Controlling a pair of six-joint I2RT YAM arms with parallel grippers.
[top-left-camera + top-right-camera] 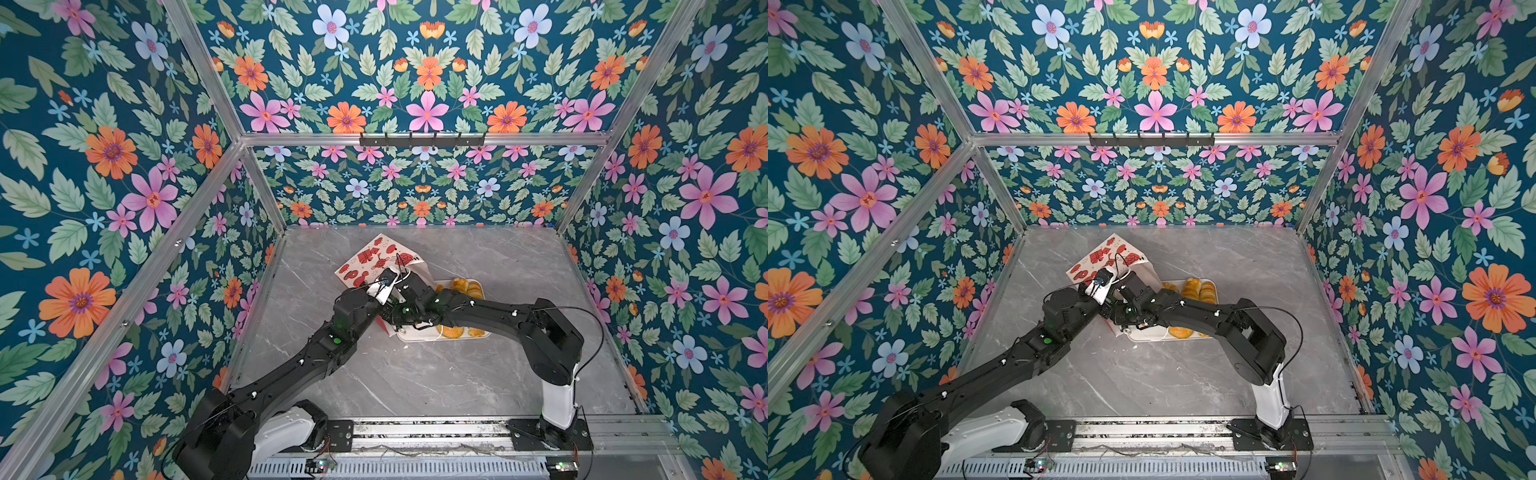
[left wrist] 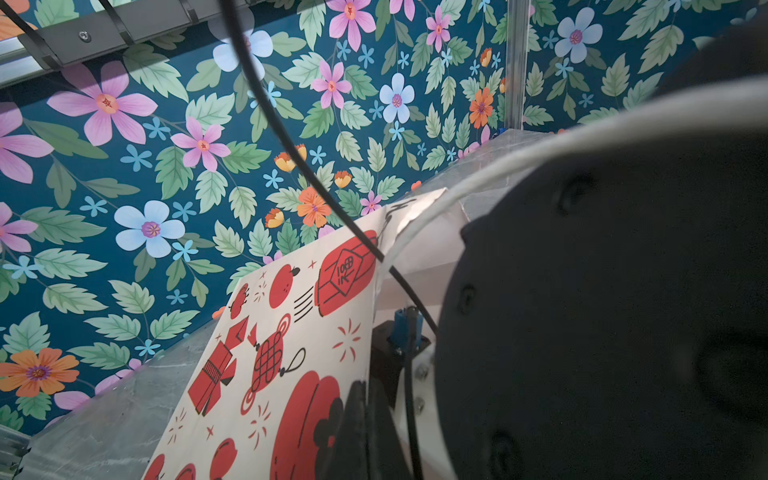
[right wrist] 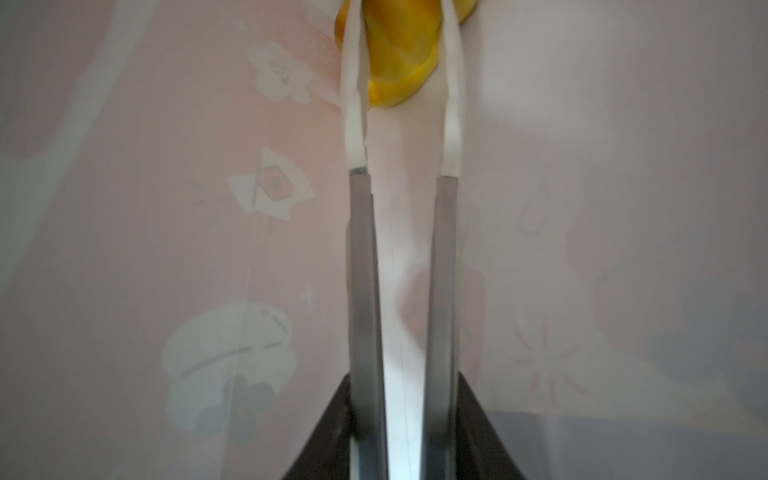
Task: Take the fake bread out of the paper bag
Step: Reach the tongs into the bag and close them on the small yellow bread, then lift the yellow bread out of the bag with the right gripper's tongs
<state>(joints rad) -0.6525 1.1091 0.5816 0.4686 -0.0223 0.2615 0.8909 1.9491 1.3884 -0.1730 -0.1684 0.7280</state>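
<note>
The paper bag [image 1: 374, 259] [image 1: 1105, 257], cream with red drawings, leans tilted behind the two wrists in both top views. In the left wrist view my left gripper [image 2: 365, 419] is shut on the printed bag's [image 2: 291, 332] rim. The right arm reaches into the bag's mouth, so that gripper is hidden in both top views. Inside the pale bag lining [image 3: 208, 208], my right gripper [image 3: 401, 25] has its long white-tipped fingers [image 3: 353, 104] pressed on both sides of a glossy golden piece of fake bread [image 3: 399, 70]. More fake bread [image 1: 467, 289] [image 1: 1200, 289] lies on a tray.
A white rectangular tray [image 1: 419, 337] [image 1: 1144, 338] sits right of the bag under the right forearm, with several golden pastries on it. The grey marble tabletop [image 1: 415, 382] is walled by floral panels and aluminium posts. The two arms cross closely at the bag.
</note>
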